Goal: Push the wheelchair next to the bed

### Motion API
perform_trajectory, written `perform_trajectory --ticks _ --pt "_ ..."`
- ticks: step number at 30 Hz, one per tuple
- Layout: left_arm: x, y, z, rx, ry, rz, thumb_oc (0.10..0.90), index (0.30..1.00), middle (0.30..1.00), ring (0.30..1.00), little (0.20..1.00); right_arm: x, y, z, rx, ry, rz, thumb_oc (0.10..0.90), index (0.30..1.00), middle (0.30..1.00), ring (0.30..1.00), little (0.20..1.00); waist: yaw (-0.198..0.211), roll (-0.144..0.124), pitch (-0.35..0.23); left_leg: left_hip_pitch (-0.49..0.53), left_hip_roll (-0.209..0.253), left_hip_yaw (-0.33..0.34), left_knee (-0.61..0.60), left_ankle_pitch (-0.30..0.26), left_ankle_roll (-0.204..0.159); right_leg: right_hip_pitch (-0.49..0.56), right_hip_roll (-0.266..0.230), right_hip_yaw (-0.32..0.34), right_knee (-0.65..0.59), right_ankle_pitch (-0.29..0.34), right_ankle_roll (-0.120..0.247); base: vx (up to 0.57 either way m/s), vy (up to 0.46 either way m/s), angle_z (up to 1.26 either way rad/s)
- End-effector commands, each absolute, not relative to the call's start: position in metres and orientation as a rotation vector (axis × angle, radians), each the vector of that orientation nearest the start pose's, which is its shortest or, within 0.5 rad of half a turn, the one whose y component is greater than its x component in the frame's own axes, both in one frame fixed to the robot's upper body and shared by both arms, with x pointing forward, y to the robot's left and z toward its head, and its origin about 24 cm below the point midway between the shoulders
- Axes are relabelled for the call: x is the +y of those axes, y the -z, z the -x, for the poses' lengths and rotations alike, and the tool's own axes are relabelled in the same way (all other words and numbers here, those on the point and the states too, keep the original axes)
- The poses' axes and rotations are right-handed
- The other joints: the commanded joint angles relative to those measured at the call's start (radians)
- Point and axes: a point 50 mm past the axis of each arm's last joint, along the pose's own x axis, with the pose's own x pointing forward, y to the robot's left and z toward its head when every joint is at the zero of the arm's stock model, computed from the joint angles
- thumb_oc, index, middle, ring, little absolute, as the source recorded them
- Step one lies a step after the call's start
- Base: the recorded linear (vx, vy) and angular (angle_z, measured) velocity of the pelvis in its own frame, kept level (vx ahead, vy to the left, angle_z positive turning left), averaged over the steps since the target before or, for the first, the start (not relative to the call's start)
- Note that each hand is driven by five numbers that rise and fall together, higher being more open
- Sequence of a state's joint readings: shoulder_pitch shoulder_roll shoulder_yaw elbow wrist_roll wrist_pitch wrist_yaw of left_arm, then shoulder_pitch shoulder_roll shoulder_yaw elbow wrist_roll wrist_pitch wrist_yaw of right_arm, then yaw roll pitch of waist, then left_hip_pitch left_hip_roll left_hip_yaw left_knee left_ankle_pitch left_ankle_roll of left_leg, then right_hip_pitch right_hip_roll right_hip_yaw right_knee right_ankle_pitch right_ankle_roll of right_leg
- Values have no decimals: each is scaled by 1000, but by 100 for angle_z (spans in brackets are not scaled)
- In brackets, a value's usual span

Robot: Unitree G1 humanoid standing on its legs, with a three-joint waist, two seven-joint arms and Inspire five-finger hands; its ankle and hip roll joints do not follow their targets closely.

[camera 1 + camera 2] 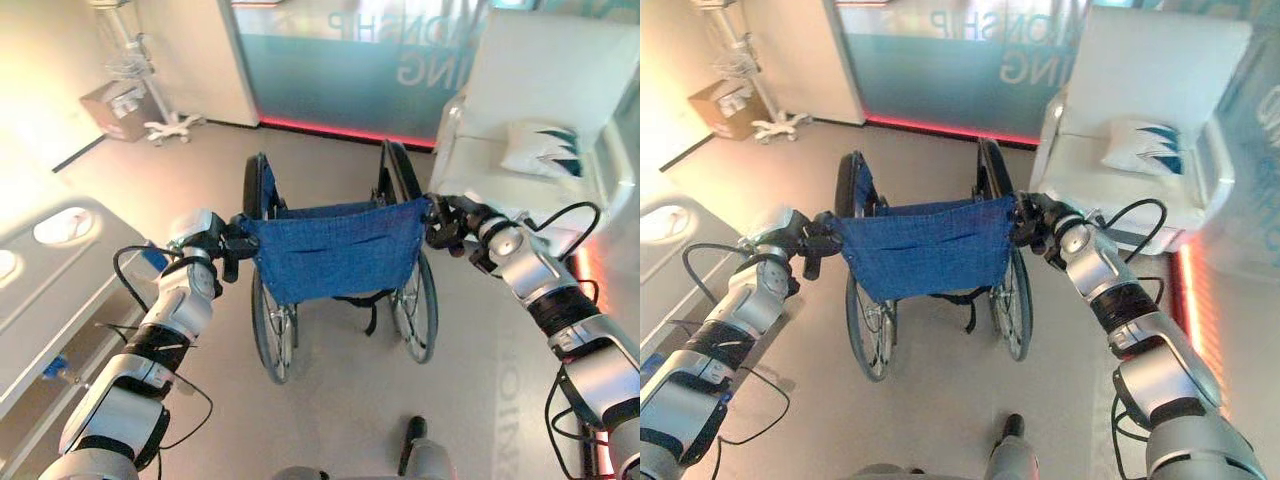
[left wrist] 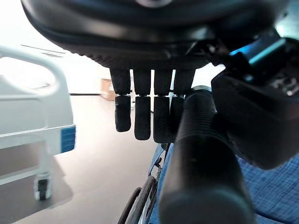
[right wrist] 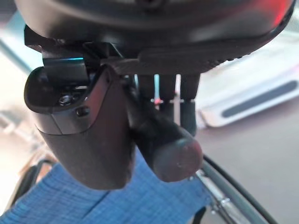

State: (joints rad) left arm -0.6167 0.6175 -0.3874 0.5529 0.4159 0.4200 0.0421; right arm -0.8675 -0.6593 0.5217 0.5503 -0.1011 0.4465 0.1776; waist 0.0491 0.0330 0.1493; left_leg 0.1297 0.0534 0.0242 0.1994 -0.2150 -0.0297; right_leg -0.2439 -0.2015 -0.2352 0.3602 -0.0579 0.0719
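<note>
The wheelchair [image 1: 335, 245], with a blue cloth backrest and large wheels, stands in front of me, seen from behind. My left hand [image 1: 232, 243] is at its left push handle [image 2: 201, 177]; the black grip lies between the fingers [image 2: 142, 116] and the thumb. My right hand [image 1: 445, 222] holds the right push handle [image 3: 168, 144], with the thumb [image 3: 88, 140] wrapped over the grip and the fingers behind it. The white bed [image 1: 60, 270] with its side rail lies close by on my left.
A white armchair [image 1: 540, 90] with a pillow [image 1: 545, 148] stands at the right, close to the wheelchair's right wheel. At the far left are a wheeled stand [image 1: 170, 125] and a cardboard box [image 1: 115, 108]. A glass wall [image 1: 340, 70] closes the back.
</note>
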Motion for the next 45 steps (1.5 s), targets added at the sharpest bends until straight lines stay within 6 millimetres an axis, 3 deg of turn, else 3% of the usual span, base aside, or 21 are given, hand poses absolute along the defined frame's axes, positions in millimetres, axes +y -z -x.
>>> perform_trajectory --ticks 1,2,5,8,9,11,13,14,17,19,21,23,27,28,30,32,35,37,39,41,45 --pt "233 -45 -334 393 107 -1300 400 300 300 300 300 -232 -182 -384 227 -76 1160 400 300 300 300 300 -39 -95 -17 15 32 58 169 85 -27 65 29 -16 -190 129 35 393 -212 13" --pt "233 -45 -334 399 109 -1302 400 300 300 300 300 -232 -181 -384 224 -79 1164 400 300 300 300 300 -43 -94 -22 18 41 61 175 104 -34 71 38 -21 -195 124 27 291 -161 22" --pt "230 -43 -335 413 122 -1305 400 300 300 300 300 -239 -178 -380 218 -74 1208 400 300 300 300 300 -51 -94 -42 -10 71 83 261 234 -72 132 80 -73 -231 82 -23 409 -232 20" --pt "226 -42 -335 416 147 -1321 400 300 300 300 300 -243 -175 -378 224 -54 1226 400 300 300 300 300 -18 -98 -6 -129 26 95 264 201 -45 211 104 -69 -244 49 -30 368 -153 24" --pt "225 -40 -334 422 150 -1324 400 300 300 300 300 -241 -174 -379 222 -51 1233 400 300 300 300 300 -1 -92 11 -163 -6 109 205 194 -36 248 120 -60 -249 38 -22 389 -84 23" --pt "224 -38 -332 417 155 -1329 400 300 300 300 300 -236 -174 -382 226 -35 1242 400 300 300 300 300 36 -78 39 -260 -34 152 107 252 -41 320 148 -57 -279 21 -19 419 -48 43" --pt "224 -38 -331 420 157 -1333 400 300 300 300 300 -233 -173 -383 229 -33 1248 400 300 300 300 300 58 -64 55 -317 -31 167 48 304 -49 350 166 -49 -287 10 -21 438 2 17" --pt "227 -37 -328 427 155 -1339 400 300 300 300 300 -228 -172 -384 225 -40 1265 400 300 300 300 300 88 -39 66 -378 -14 166 -62 391 -64 378 192 -38 -292 1 -21 518 52 -39" --pt "239 -37 -321 435 146 -1340 400 300 300 300 300 -229 -179 -386 212 -70 1314 400 300 300 300 300 122 -23 71 -386 3 184 -158 438 -60 404 199 -38 -267 -35 -21 477 103 -56" --pt "244 -38 -317 437 154 -1342 400 300 300 300 300 -230 -183 -387 200 -75 1349 400 300 300 300 300 134 -19 60 -379 -4 220 -118 412 -43 410 200 -57 -231 -72 -30 476 153 -56" --pt "248 -37 -313 454 180 -1348 400 300 300 300 300 -230 -182 -388 209 -89 1379 400 300 300 300 300 156 -37 46 -384 -40 218 -45 332 -7 432 188 -71 -180 -129 -33 482 132 -36" --pt "251 -35 -307 467 223 -1361 400 300 300 300 300 -231 -181 -388 222 -108 1416 400 300 300 300 300 182 -55 26 -364 -60 226 -8 266 37 444 167 -89 -99 -153 -10 522 150 -35" --pt "254 -36 -301 473 265 -1410 400 300 300 300 300 -235 -182 -388 226 -131 1462 400 300 300 300 300 226 -77 -7 -329 -104 199 -42 249 76 456 119 -118 75 -109 54 488 148 -27" --pt "256 -38 -299 470 282 -1436 400 300 300 300 300 -237 -183 -387 233 -126 1461 400 300 300 300 300 233 -91 -13 -318 -125 180 -53 249 83 444 117 -112 127 -63 83 422 87 13" --pt "258 -41 -296 465 304 -1462 400 300 300 300 300 -243 -185 -384 241 -122 1466 400 300 300 300 300 238 -106 -16 -314 -153 146 -43 237 93 420 104 -91 160 -1 105 423 53 25" --pt "258 -44 -295 453 312 -1470 400 300 300 300 300 -244 -188 -383 237 -124 1481 400 300 300 300 300 239 -110 -8 -307 -161 122 -22 222 93 400 77 -87 116 20 102 323 -69 13" --pt "258 -54 -300 413 286 -1473 400 300 300 300 300 -235 -193 -387 179 -128 1488 400 300 300 300 300 225 -84 28 -260 -130 87 12 181 77 284 -19 -104 -39 79 77 293 -254 -15" --pt "259 -68 -306 371 256 -1459 400 300 300 300 300 -228 -195 -389 146 -120 1468 400 300 300 300 300 195 -79 71 -187 -128 38 10 111 68 157 -111 -80 -187 207 92 307 -353 -26" --pt "256 -74 -309 341 253 -1448 400 300 300 300 300 -229 -197 -388 140 -97 1453 400 300 300 300 300 177 -89 88 -172 -128 -11 26 63 61 125 -139 -27 -323 269 118 422 -389 46" --pt "253 -70 -309 330 257 -1438 400 300 300 300 300 -231 -201 -387 155 -83 1437 400 300 300 300 300 168 -99 89 -174 -113 -50 54 38 48 126 -146 6 -370 283 127 487 -405 108" --pt "251 -58 -304 344 282 -1444 400 300 300 300 300 -232 -211 -384 191 -92 1434 400 300 300 300 300 157 -123 81 -182 -84 -106 107 15 23 132 -123 56 -311 244 135 522 -427 133"
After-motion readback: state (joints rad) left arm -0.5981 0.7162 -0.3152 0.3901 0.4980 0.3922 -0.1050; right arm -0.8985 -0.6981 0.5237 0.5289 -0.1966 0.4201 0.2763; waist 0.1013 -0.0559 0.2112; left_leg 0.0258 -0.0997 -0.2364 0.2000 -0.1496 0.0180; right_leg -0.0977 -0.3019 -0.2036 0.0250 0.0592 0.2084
